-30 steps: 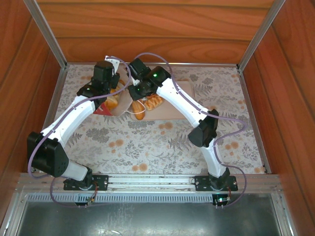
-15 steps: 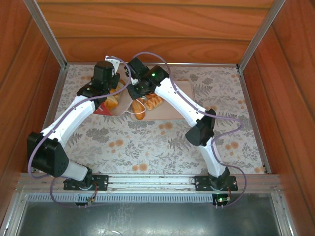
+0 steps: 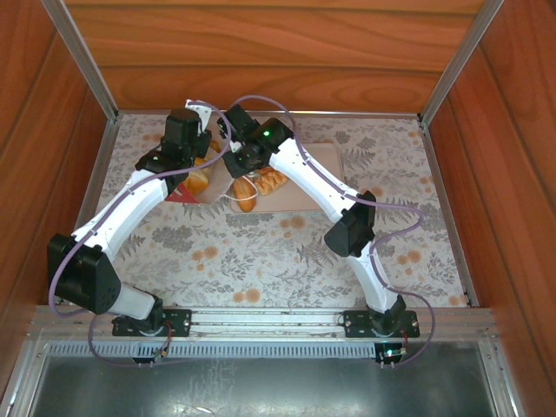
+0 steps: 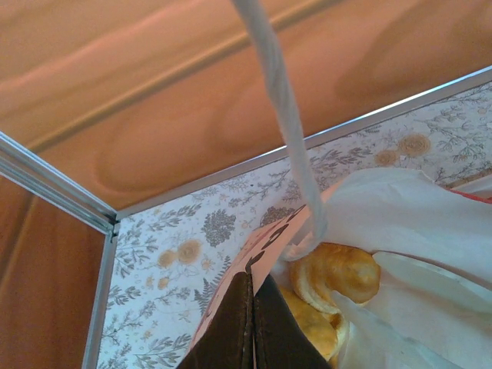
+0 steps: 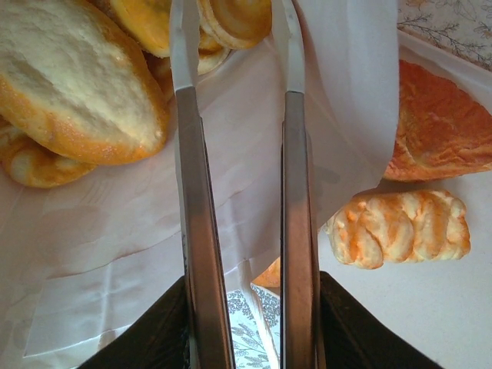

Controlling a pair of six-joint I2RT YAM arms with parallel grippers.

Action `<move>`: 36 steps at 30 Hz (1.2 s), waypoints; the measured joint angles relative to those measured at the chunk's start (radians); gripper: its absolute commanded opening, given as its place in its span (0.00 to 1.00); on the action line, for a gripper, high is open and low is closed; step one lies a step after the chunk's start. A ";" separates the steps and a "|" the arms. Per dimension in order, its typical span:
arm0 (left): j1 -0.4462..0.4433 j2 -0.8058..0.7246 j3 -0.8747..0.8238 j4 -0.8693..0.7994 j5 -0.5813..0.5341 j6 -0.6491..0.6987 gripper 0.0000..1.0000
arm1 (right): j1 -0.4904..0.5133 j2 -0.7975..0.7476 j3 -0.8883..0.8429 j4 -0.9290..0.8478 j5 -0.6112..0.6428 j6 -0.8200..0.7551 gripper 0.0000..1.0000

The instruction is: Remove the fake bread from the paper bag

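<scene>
Right pincer (image 5: 235,19) nudged into paper bag (image 4: 400,215), left pincer (image 4: 252,288) unmoved

The top external camera looks down from above and behind the arm bases over the whole worktop (image 3: 261,252). The left wrist camera sits close at the rim of the paper bag (image 4: 400,207), facing the far-left corner. The right wrist camera looks closely along the right end effector (image 5: 236,23) into the same bag.

Both arms reach fwd, L tool (image 4: 251,286) shut, R tool (image 5: 234,31) fingers narrowly apart.
</scene>
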 measured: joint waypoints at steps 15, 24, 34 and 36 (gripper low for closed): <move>0.000 -0.003 -0.006 0.003 0.010 0.002 0.00 | 0.001 0.002 0.004 -0.010 0.082 0.024 0.44; 0.000 -0.004 -0.006 0.001 0.012 0.003 0.00 | 0.001 0.040 0.054 -0.011 0.082 0.025 0.44; 0.000 -0.004 -0.007 0.002 0.013 0.003 0.00 | 0.001 0.064 0.058 -0.005 0.077 0.018 0.25; 0.000 -0.004 -0.011 0.004 0.013 0.002 0.00 | 0.001 0.064 0.064 -0.005 0.074 0.020 0.19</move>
